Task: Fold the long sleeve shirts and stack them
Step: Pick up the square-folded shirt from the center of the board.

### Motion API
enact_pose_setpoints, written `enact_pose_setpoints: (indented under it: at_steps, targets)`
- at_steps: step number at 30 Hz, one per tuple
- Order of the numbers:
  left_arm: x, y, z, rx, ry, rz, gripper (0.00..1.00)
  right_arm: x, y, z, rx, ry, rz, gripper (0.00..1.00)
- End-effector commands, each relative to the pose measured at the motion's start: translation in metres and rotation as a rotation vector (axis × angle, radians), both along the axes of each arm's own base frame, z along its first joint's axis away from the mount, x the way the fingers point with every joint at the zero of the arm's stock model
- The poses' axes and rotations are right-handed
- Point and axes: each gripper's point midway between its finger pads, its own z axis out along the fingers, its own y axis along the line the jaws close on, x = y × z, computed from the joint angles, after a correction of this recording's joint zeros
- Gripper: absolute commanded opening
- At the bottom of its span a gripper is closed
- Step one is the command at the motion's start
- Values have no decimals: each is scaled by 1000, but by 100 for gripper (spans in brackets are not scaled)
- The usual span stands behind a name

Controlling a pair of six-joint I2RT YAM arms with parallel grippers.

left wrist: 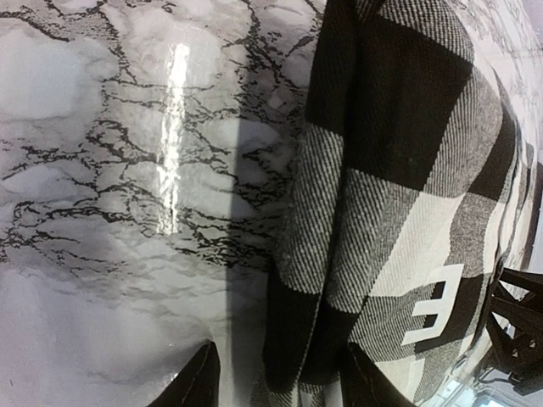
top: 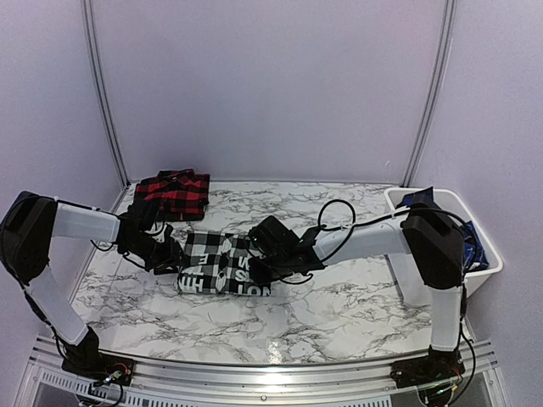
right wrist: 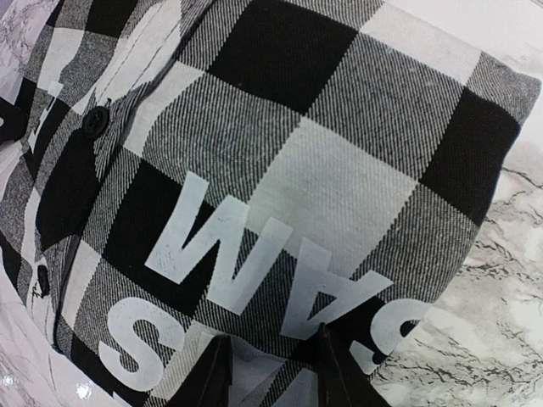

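black-and-white shirt (right wrist: 280,195) | white block letters | upside down: "SAM", "S"

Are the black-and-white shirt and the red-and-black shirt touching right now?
Apart. The top external view shows bare marble between the red-and-black shirt and the black-and-white shirt.

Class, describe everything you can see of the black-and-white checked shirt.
The black-and-white shirt is twill-woven flannel in large buffalo check, printed with big white block letters, with dark buttons along its placket. It lies folded into a compact rectangle on the marble table, between both arms. The left gripper's fingers straddle an edge; the right gripper's are over the shirt.
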Motion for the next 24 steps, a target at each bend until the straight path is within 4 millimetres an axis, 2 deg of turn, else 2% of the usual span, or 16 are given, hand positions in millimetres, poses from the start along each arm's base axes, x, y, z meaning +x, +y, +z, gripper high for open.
enact_pose_setpoints:
  at_steps: [1, 4, 7, 9, 11, 13, 15, 19, 22, 24]
  targets:
    - [-11, 1, -15, -2, 43, -6, 51, -10, 4, -10, 3, 31, 13, 31]
    - [-13, -4, -21, -21, 54, -6, 51, -10, 4, -11, 4, 32, 12, 31]
    - [-15, -11, -25, -50, 63, -2, 44, -9, 4, -9, 8, 31, 11, 31]
    - [-16, -15, -25, -62, 68, 0, 34, -9, 4, -7, 10, 28, 10, 31]
    - [-16, -16, -24, -64, 64, 7, 19, -8, 3, -2, 11, 18, 7, 31]
    - [-14, -15, -22, -61, 57, 11, 11, -6, -1, 6, 19, 8, -1, 33]
    - [-14, -16, -21, -61, 56, 12, 6, -1, -7, 20, 57, -2, -16, 38]
    - [-15, -15, -24, -59, 64, 12, 3, 9, -27, 36, 185, 26, -43, 53]
    - [-15, -15, -25, -57, 66, 11, 2, 15, -38, 42, 302, 54, -50, 67]
    - [-15, -15, -25, -57, 66, 12, 1, 16, -41, 39, 347, 81, -45, 70]
